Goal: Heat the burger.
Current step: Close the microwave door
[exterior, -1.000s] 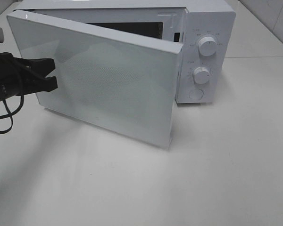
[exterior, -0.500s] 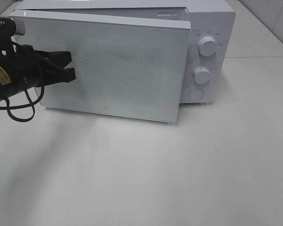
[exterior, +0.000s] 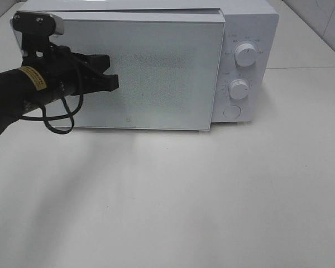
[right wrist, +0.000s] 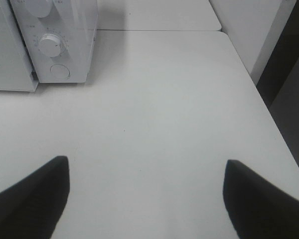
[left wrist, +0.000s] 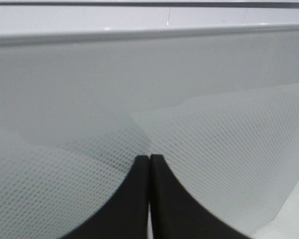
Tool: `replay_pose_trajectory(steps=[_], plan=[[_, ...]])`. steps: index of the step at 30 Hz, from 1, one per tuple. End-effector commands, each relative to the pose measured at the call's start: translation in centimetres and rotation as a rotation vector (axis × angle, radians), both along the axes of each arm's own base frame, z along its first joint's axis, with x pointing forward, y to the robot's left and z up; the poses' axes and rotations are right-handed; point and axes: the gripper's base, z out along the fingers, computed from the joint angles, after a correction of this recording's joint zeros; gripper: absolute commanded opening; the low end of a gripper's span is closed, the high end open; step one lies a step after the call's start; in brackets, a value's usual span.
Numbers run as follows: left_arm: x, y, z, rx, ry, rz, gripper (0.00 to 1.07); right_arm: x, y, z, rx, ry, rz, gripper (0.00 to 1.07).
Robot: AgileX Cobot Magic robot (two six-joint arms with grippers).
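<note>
Fingertips (left wrist: 137,185) together: left wrist view only

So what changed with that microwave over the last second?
The white microwave's flat door swung from half open to nearly closed, pushed by the left arm's shut black claw, which moved rightward with it. Nothing was grabbed or released. The microwave body, upper dial and lower dial stayed put.

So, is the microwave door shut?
Nearly shut: door lies flat against the microwave, a thin dark gap along its top. Latched: cannot tell.
</note>
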Motion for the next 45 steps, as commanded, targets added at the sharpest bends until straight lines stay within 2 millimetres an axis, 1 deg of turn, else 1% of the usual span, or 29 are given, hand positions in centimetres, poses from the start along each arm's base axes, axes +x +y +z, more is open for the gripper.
replay_pose_trajectory(steps=[1,2,3,5,7,8,9,10,12,13,14,18,20,21,23,29,31,40,45], plan=[[0.5,-1.5,0.5,0.007,-0.016,0.002,0.0,-0.5,0.0,0.0,-0.002,-0.045,-0.004,0.76],[0.5,-1.5,0.5,0.007,-0.016,0.002,0.0,-0.5,0.0,0.0,-0.002,-0.045,-0.004,0.76],[0.8,-2.1,0.6,-0.007,-0.013,0.007,0.0,-0.5,0.0,0.0,-0.002,-0.045,-0.004,0.76],[1.0,-2.5,0.6,-0.009,-0.004,0.008,0.0,-0.5,0.0,0.0,-0.002,-0.045,-0.004,0.76],[1.3,-3.4,0.7,-0.013,0.003,0.0,0.0,-0.5,0.0,0.0,-0.002,-0.045,-0.004,0.76],[1.3,-3.4,0.7,-0.013,0.003,0.0,0.0,-0.5,0.0,0.0,-0.002,-0.045,-0.004,0.76],[1.4,-4.1,0.9,-0.018,-0.008,-0.014,0.0,-0.5,0.0,0.0,-0.002,-0.045,-0.004,0.76],[1.4,-4.1,0.9,-0.018,-0.008,-0.014,0.0,-0.5,0.0,0.0,-0.002,-0.045,-0.004,0.76],[1.6,-5.1,1.2,-0.025,-0.018,-0.033,0.0,-0.5,0.0,0.0,-0.002,-0.045,-0.004,0.76],[1.6,-5.1,1.2,-0.025,-0.018,-0.033,0.0,-0.5,0.0,0.0,-0.002,-0.045,-0.004,0.76],[1.7,-5.6,1.2,-0.02,-0.011,-0.04,0.0,-0.5,0.0,0.0,-0.002,-0.045,-0.004,0.76],[1.8,-6.4,1.0,-0.013,0.001,-0.052,0.0,-0.5,0.0,0.0,-0.002,-0.045,-0.004,0.76],[1.9,-7.2,1.1,-0.02,-0.004,-0.065,0.0,-0.5,0.0,0.0,-0.002,-0.045,-0.004,0.76],[1.9,-7.2,1.1,-0.02,-0.004,-0.065,0.0,-0.5,0.0,0.0,-0.002,-0.045,-0.004,0.76],[2.1,-8.2,1.2,-0.032,-0.008,-0.075,0.0,-0.5,0.0,0.0,-0.002,-0.045,-0.004,0.76],[2.5,-9.1,1.1,-0.03,0.001,-0.081,0.0,-0.5,0.0,0.0,-0.002,-0.045,-0.004,0.76],[2.8,-10.0,1.2,-0.032,0.003,-0.09,0.0,-0.5,0.0,0.0,-0.002,-0.045,-0.004,0.76],[3.5,-10.9,1.1,-0.058,0.003,-0.079,0.0,-0.5,0.0,0.0,-0.002,-0.045,-0.004,0.76],[4.2,-12.1,1.0,-0.042,0.006,-0.09,0.0,-0.5,0.0,0.0,-0.002,-0.045,-0.004,0.76]])
